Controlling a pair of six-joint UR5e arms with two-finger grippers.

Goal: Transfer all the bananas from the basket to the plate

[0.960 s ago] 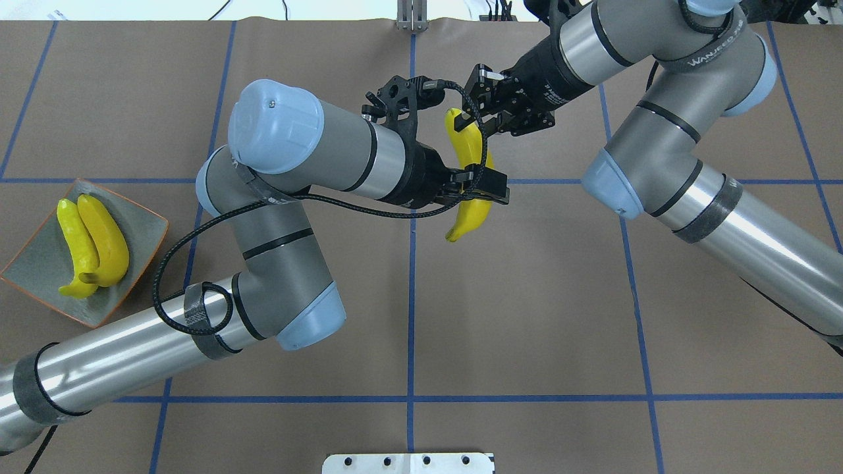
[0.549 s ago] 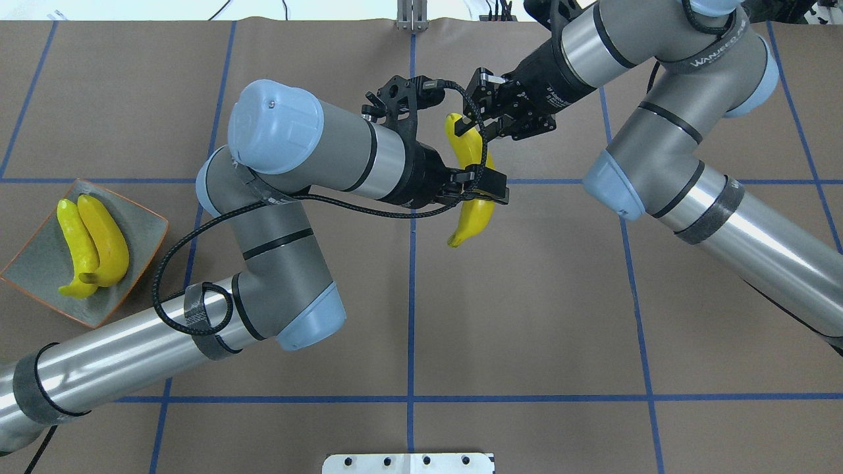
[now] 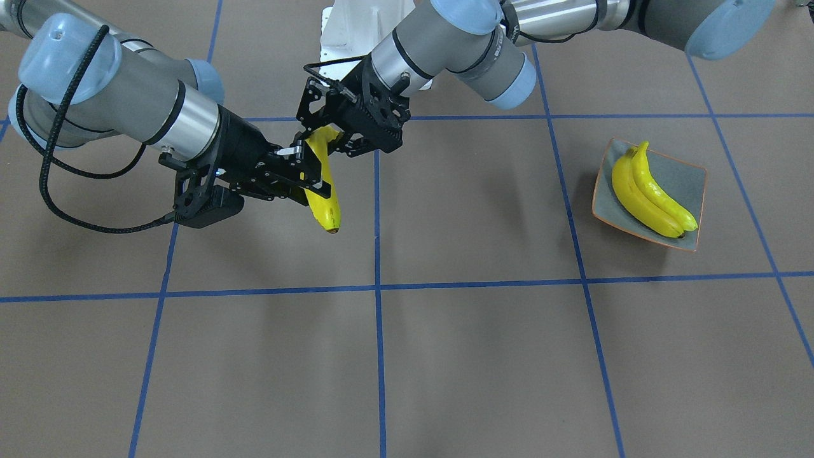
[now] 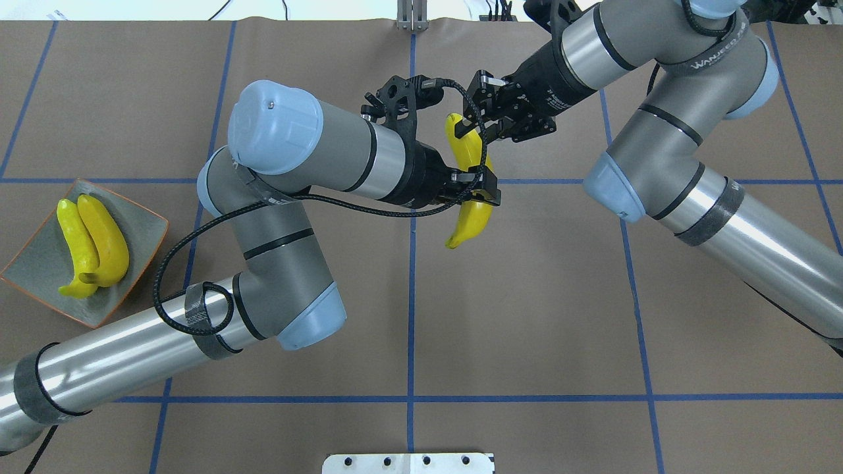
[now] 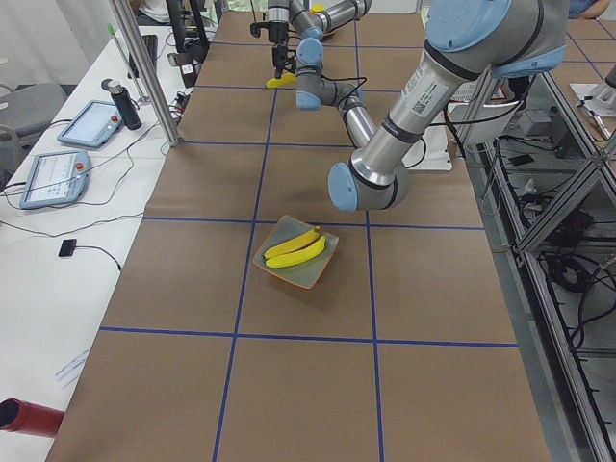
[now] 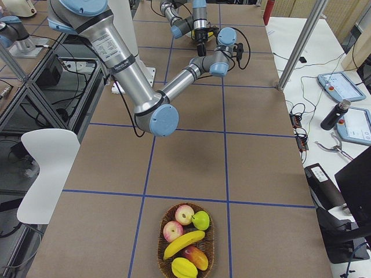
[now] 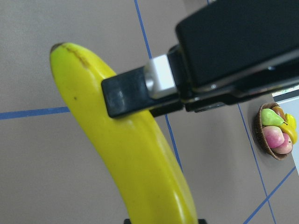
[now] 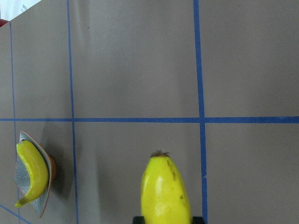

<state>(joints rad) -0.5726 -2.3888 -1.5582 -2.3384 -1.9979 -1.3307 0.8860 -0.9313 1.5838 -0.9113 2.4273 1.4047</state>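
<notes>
One yellow banana hangs in the air over the table's middle, held by both grippers. My left gripper is shut on its middle, and my right gripper is shut on its far end. In the front view the banana sits between the right gripper and the left gripper. Two bananas lie on the grey-green plate at the table's left end. One more banana lies in the wicker basket at the table's right end.
The basket also holds apples, a green fruit and other fruit, and it shows in the left wrist view. It is outside the overhead view. The plate also shows in the front view. A side table with tablets runs along the far edge.
My left gripper's fingers have narrowed onto the banana's middle. The right gripper and its wrist have stayed almost still. The banana has barely moved.
</notes>
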